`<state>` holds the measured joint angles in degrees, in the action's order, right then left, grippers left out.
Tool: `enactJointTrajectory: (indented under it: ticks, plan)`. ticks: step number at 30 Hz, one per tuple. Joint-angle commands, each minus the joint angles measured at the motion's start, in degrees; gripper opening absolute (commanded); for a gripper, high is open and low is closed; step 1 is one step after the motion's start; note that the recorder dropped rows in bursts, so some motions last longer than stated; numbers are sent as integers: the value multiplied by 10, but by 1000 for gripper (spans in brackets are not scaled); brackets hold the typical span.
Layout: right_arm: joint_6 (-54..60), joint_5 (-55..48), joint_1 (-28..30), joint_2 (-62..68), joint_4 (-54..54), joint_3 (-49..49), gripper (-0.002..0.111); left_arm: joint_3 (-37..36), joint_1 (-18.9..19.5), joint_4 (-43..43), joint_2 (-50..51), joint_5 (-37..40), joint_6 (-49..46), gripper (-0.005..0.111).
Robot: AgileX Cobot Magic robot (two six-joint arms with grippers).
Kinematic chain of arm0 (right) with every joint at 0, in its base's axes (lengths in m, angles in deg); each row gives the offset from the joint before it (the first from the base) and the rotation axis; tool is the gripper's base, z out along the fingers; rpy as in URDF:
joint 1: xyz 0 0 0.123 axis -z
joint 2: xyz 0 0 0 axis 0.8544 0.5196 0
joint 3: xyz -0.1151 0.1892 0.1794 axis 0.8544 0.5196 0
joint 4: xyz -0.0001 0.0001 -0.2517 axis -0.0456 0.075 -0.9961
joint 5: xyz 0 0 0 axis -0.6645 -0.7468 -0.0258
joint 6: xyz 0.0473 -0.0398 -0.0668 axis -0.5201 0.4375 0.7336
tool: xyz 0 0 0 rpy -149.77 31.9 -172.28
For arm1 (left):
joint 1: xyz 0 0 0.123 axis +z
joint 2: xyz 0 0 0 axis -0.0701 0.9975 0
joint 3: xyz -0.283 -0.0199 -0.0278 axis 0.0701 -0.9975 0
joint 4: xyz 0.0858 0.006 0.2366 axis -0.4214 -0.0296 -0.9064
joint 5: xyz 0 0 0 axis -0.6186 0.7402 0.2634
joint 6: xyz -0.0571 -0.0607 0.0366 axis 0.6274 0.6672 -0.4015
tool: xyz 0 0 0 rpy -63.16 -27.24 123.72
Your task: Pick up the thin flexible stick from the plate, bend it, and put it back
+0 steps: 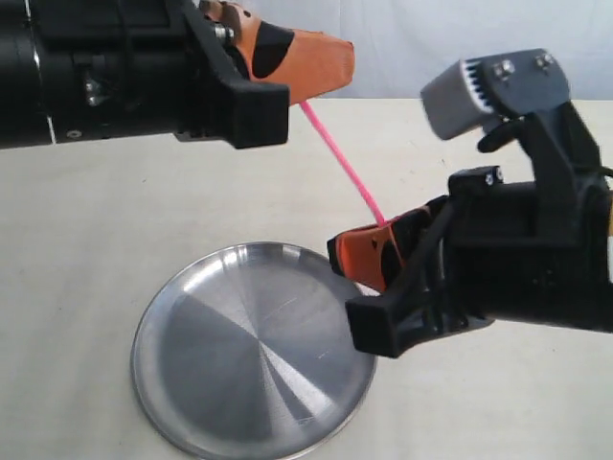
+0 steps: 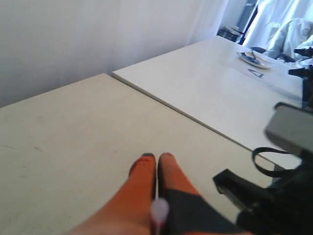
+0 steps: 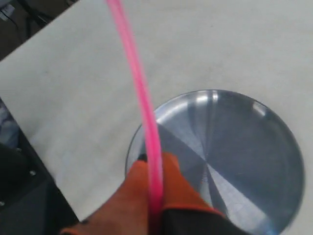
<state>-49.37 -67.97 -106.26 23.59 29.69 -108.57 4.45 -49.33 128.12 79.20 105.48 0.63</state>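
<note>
Fingers on both arms are pinched shut on the stick [image 1: 345, 165], one pair at each end, and it hangs in the air clear of the plate [image 1: 220, 374]. The left fingers [image 1: 321, 62], orange-padded, grip the upper end well above and beyond the plate's far rim; the pink rod comes out from under them and slopes down toward the plate. The right fingers [image 1: 369, 251], also orange, clamp the lower end just over the plate's far right rim in the exterior view, and their black frame overlaps that edge of the dish. Between the two grips the stick runs nearly straight, with only a faint bow. In the right wrist view the stick [image 3: 139, 83] rises out of the closed right fingers [image 3: 139, 183] in a gentle curve, and the plate [image 3: 244, 147] lies below and beside them, its brushed steel showing wedge-shaped bands of sheen. In the left wrist view the left fingers [image 2: 143, 171] are pressed together with hardly a gap, and a blurred pale-pink blob of the stick [image 2: 159, 211] shows at the seam between them. Part of the dark right arm [image 2: 274, 196] shows at the edge of that view. The plate rests flat on the pale bench [image 1: 86, 220], round and shallow with a low raised rim.
</note>
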Motion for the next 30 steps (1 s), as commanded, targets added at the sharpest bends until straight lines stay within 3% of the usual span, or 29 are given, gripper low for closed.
enactJointTrajectory:
  ticks: [1, 5, 8, 12, 15, 17, 21, 23, 30]
  plan:
    - [47, 47, 1, -51, 40, -6, -1, -3, -5, -43, 10, -7, -3, 0]
    - [47, 45, 1, -79, 9, -6, -1, -10, -5, -82, 19, 4, 49, 0]
    - [34, 42, 3, -85, -40, -6, -1, -19, -5, -87, 21, 78, 85, 0]
    - [-95, -6, 3, -70, -191, -6, -1, -19, -5, 19, -9, 156, 78, 0]
    - [-137, -66, 3, -34, -260, -6, -1, -19, -5, 97, -49, 152, 13, 0]
    - [-117, -52, 1, -4, -194, -6, -1, -19, -5, 104, -60, 126, -27, 0]
    - [148, 16, -27, 3, 134, -6, -1, -19, -5, 51, -56, 34, -29, 0]
    - [218, 30, -40, -9, 214, -6, -1, -19, -5, 27, -52, -8, -29, 0]
    - [244, 70, -45, -67, 233, -7, -1, -62, -5, -53, -20, -29, -22, 0]
